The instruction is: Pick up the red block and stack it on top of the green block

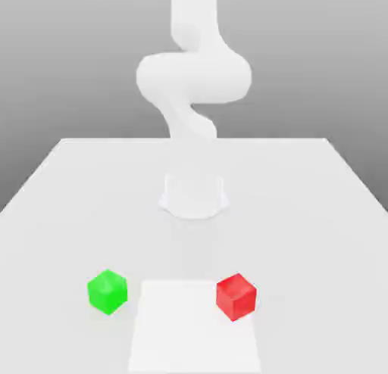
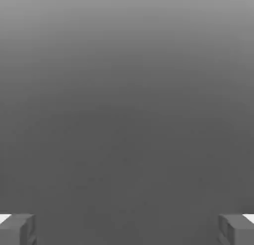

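The red block (image 1: 236, 296) sits on the white table (image 1: 68, 198) near its front edge, toward the exterior view's right. The green block (image 1: 107, 291) rests at about the same depth toward the exterior view's left, well apart from the red one. Both cubes stand free, with nothing touching them. In the hand view my gripper (image 2: 127, 230) is open: its two grey fingertips (image 2: 18, 229) stand far apart with nothing between them, facing a plain grey backdrop. The white arm (image 1: 193, 77) rises from its base and bends up past the top of the exterior view.
The arm's round base (image 1: 195, 194) stands mid-table behind the blocks. A brighter white rectangular patch (image 1: 197, 327) lies on the table between the two cubes, running to the front edge.
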You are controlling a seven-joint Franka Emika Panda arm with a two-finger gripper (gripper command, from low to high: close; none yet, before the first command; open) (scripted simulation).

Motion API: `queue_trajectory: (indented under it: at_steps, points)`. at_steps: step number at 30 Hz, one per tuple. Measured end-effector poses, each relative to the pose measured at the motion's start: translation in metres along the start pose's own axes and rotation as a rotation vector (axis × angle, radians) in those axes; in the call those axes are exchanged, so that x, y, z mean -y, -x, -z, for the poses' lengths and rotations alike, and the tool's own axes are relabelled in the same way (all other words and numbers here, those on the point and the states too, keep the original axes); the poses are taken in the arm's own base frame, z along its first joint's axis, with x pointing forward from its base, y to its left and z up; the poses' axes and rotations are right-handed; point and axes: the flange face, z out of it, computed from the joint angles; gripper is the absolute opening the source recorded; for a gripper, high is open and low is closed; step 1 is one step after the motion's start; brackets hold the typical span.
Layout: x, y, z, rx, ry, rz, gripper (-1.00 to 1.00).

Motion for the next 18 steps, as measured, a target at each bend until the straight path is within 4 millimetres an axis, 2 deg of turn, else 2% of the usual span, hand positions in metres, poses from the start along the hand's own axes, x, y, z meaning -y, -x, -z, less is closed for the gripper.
queue_trajectory:
  at_steps: [5, 10, 14, 18]
  points:
    - [-0.014, 0.047, -0.126, 0.147, 0.121, 0.141, 0.0]
    - [-0.05, 0.114, -0.227, 0.31, 0.217, 0.276, 0.0]
    - [-0.092, 0.178, -0.288, 0.452, 0.277, 0.38, 0.0]
    - [-0.139, 0.247, -0.327, 0.601, 0.318, 0.483, 0.0]
